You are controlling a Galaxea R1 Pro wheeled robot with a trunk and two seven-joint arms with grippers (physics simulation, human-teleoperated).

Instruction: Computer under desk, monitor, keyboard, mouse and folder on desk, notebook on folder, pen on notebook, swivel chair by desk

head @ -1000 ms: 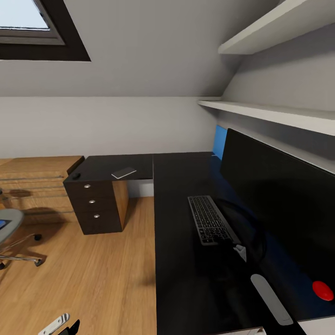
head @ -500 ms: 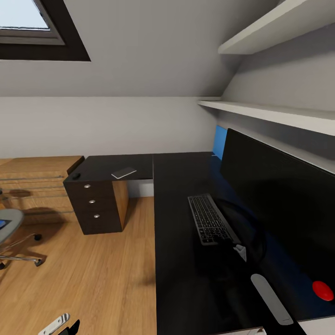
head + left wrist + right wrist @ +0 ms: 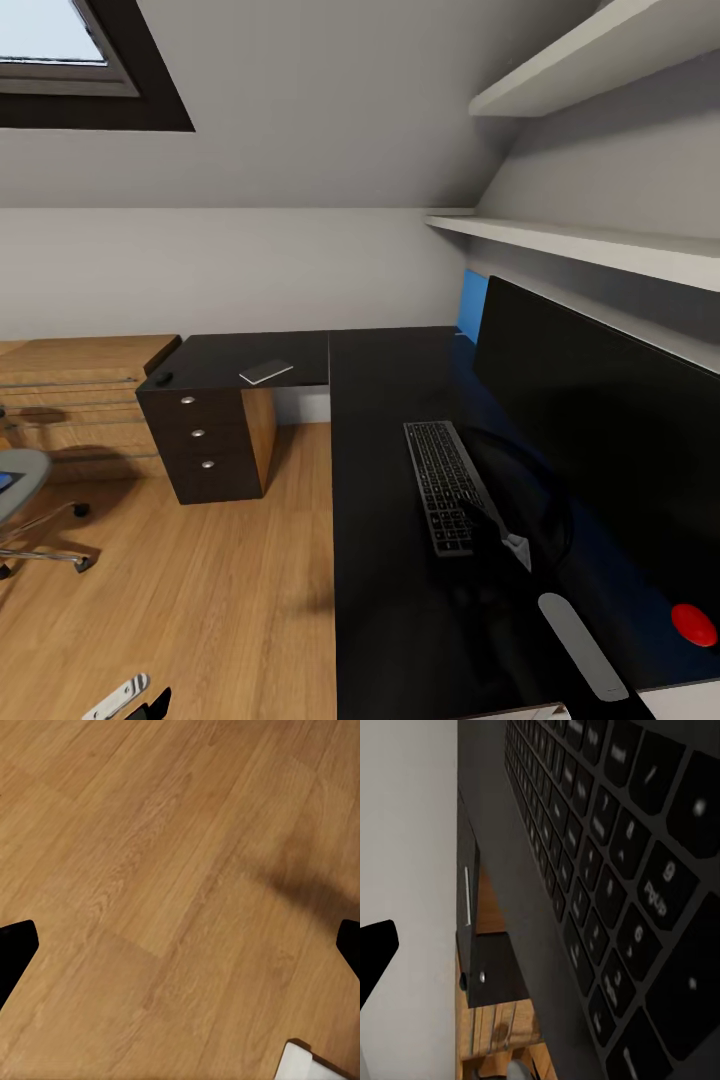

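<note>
Down at 7 o'clock, the left gripper hangs over the bare wooden floor, fingers spread wide and holding nothing. At 1 o'clock the right gripper sits at the near end of the keyboard, which lies lengthwise on the desk just in front of the monitor. From the right wrist view one dark fingertip shows beside the key rows, yet whether the jaws are clamped on the board I cannot tell.

The step in hand looks like settling the keyboard beside the monitor. To do it well, keep it flat on the desktop, slide rather than lift, stay off the curved stand, and leave bare desk to its side for the mouse.

Further off at 11 o'clock, the notebook lies on the desk's far wing, with the mouse at that wing's outer corner. At 9 o'clock the swivel chair stands well apart from the desk.

Most key legends are too blurred to read; no brand shows.
</note>
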